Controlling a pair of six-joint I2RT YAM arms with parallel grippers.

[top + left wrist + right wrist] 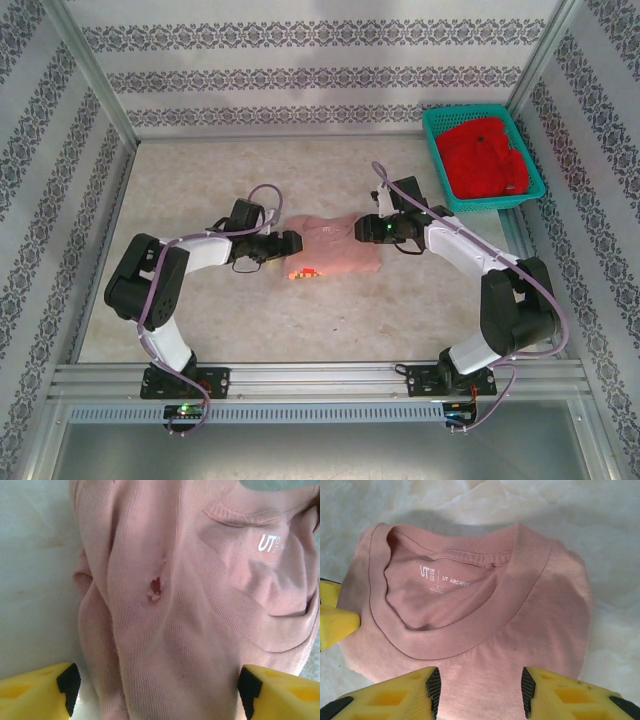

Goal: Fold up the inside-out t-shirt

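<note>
— "While it lies folded like that, where would you have them take hold?"

— "At the edges, I'd say, not the middle. The inside-out t-shirt (335,250) is a compact folded bundle at the centre of the table (200,180), between the two arms and well apart from the green basket (440,190) holding the red garment (487,158)."

— "Is either one gripping it?"

— "Neither, from what I can see. The left gripper (157,685) hangs over the body of the shirt with its fingers spread wide, one out past the cloth over bare table, and nothing pinched. The right gripper (479,682) hovers at the neck end, jaws parted with the cloth lying loose below them."

— "So what makes a good job of this step?"

— "Just tidy it, I reckon. The collar (470,640) faces up with the printed label (442,580) showing, so the right one could pinch the layers together at the ribbed band. The left should hunt for the hem or a side seam, not that thick ridge by the small reddish spot (156,586)."

— "And then?"

— "Tug gently and low, so the folds stay neat on the table. Grab just one layer and the folds likely come undone. I can't tell where the sleeves are tucked, so I'd go slowly."
</note>
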